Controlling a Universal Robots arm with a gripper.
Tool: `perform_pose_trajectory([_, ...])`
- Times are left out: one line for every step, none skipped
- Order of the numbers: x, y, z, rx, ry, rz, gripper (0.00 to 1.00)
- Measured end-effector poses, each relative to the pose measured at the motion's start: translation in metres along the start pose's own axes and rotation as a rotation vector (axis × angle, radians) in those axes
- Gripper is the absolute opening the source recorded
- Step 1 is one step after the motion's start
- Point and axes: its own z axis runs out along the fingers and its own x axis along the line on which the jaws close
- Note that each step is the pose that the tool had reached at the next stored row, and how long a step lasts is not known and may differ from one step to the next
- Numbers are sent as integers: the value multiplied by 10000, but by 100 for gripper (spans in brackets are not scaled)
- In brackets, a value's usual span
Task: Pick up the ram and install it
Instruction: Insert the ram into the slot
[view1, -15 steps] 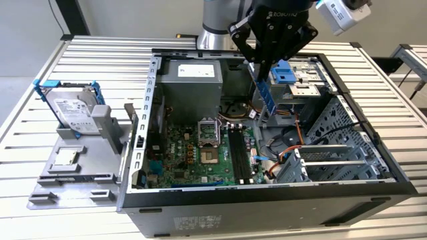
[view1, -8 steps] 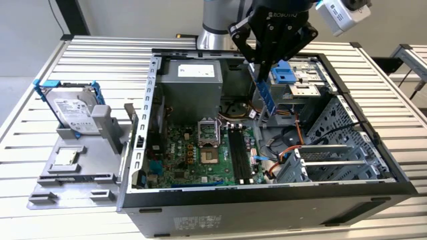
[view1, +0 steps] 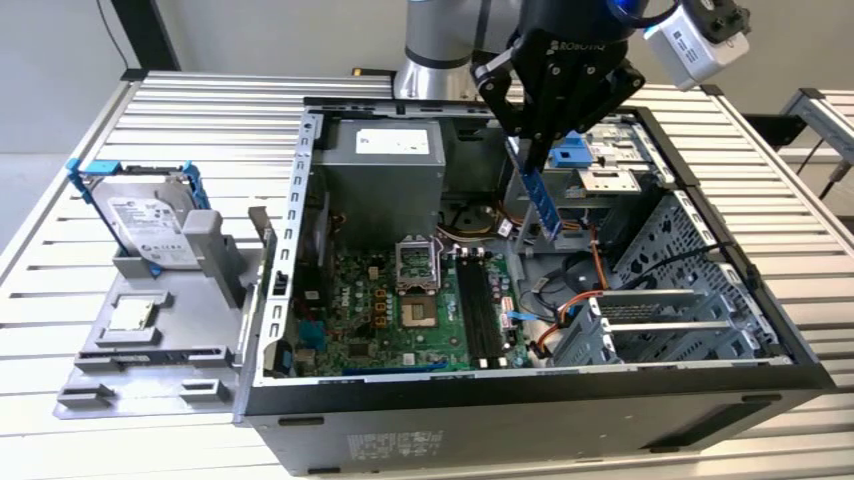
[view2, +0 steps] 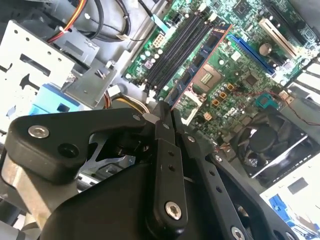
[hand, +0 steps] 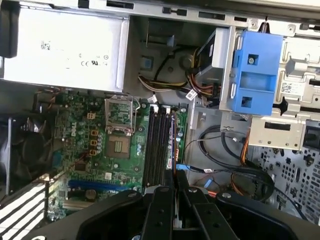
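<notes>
The ram (view1: 541, 200) is a thin blue stick that hangs down at a slant from my black gripper (view1: 529, 136), which is shut on its top end. It hovers inside the open computer case, above the power cables and to the exterior view's right of the black memory slots (view1: 481, 300) on the green motherboard (view1: 360, 300). In both wrist views the ram (view2: 202, 62) (hand: 173, 150) shows nearly edge-on, running out from the gripper (view2: 163, 114) (hand: 175, 186) alongside the slots (view2: 177, 47) (hand: 157, 142). The slots look unfilled.
A silver power supply (view1: 387, 150) fills the case's back. A light-blue drive bracket (view1: 571, 150) (hand: 252, 70) sits by the drive cage (view1: 681, 300). Orange and black cables (view1: 574, 295) lie near the slots. A hard drive (view1: 140, 215) stands on a grey fixture outside the case.
</notes>
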Motion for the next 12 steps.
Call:
perform_pose_trajectory([0,0,0,1,0,0,0])
perform_pose_trajectory([0,0,0,0,0,-1,0])
perform_pose_trajectory([0,0,1,0,0,-1,0])
perform_pose_trajectory([0,0,1,1,0,-1,0])
perform_pose_trajectory([0,0,1,1,0,-1,0])
perform_pose_trajectory([0,0,1,1,0,-1,0])
perform_pose_trajectory([0,0,1,2,0,-1,0])
perform_pose_trajectory([0,0,1,1,0,-1,0])
perform_pose_trajectory([0,0,0,2,0,-1,0])
perform_pose_trajectory([0,0,1,2,-1,-1,0])
perform_pose_trajectory([0,0,2,3,0,-1,0])
perform_pose_trajectory([0,0,24,-2,-2,-1,0])
